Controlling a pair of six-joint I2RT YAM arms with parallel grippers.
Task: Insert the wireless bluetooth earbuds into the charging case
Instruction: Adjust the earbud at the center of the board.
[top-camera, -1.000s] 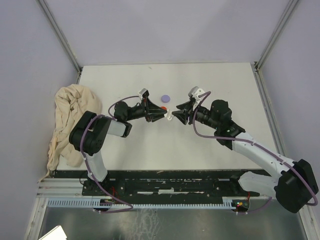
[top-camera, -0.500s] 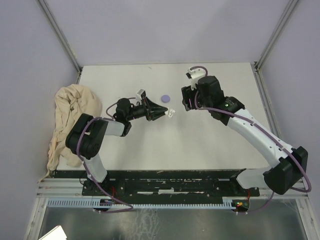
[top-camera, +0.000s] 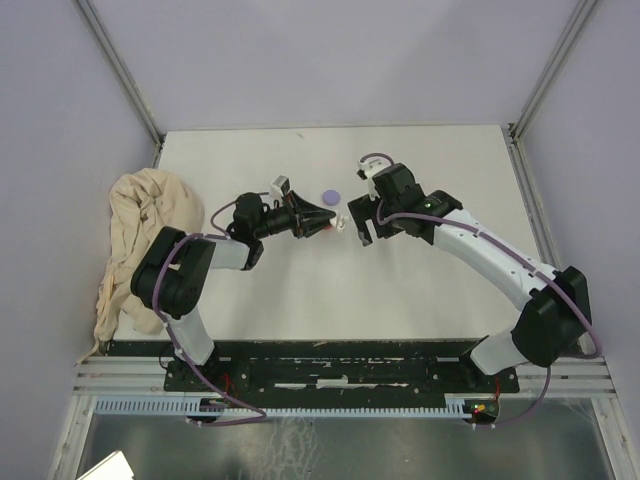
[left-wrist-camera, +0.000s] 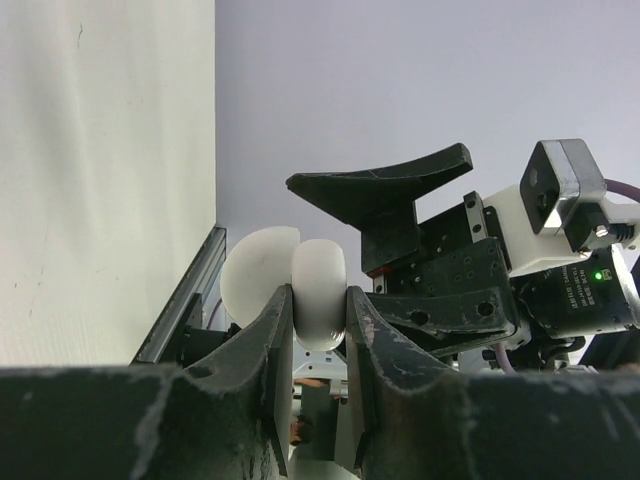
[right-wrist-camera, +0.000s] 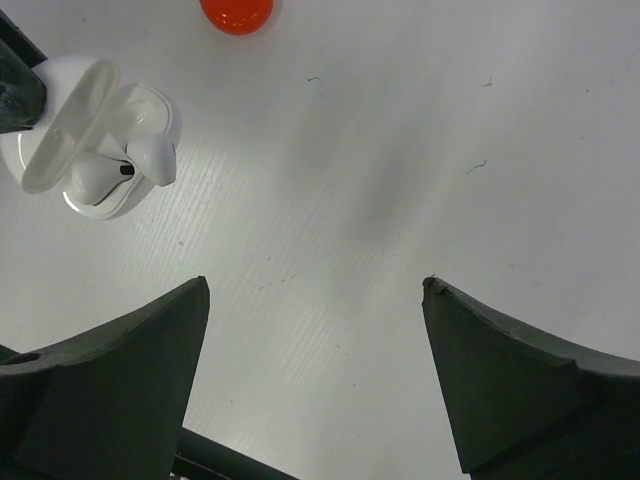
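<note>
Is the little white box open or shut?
Open. In the right wrist view the case has its lid standing up, and two white earbuds show sitting inside it.

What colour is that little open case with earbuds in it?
The case is white, clearest in the right wrist view.
</note>
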